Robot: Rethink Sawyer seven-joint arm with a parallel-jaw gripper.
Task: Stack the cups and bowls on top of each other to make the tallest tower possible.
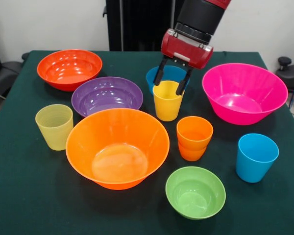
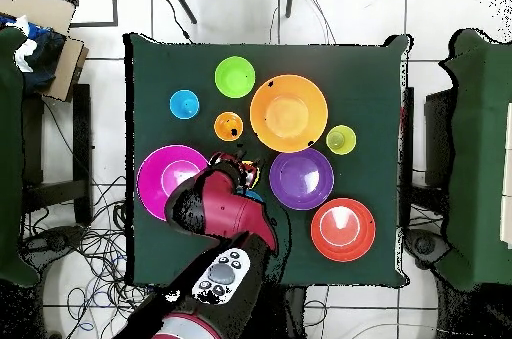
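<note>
My gripper (image 1: 171,81) hangs open over the yellow cup (image 1: 167,103), its fingers (image 1: 183,82) down at the cup's rim on either side. The cup stands upright on the table. The small blue bowl (image 1: 167,73) is right behind it. Around them stand the large orange bowl (image 1: 117,147), hot pink bowl (image 1: 244,93), purple bowl (image 1: 107,94), red-orange bowl (image 1: 69,68), lime green bowl (image 1: 195,192), orange cup (image 1: 194,138), sky blue cup (image 1: 256,156) and ribbed yellow-green cup (image 1: 54,126). All stand apart; none are stacked. In the overhead view the arm (image 2: 222,210) hides the yellow cup.
The table has a dark green cloth (image 1: 24,196). The vessels fill most of its middle and back. In the overhead view a cardboard box (image 2: 45,15) sits off the table's top-left corner, and cables lie on the floor by the robot's base.
</note>
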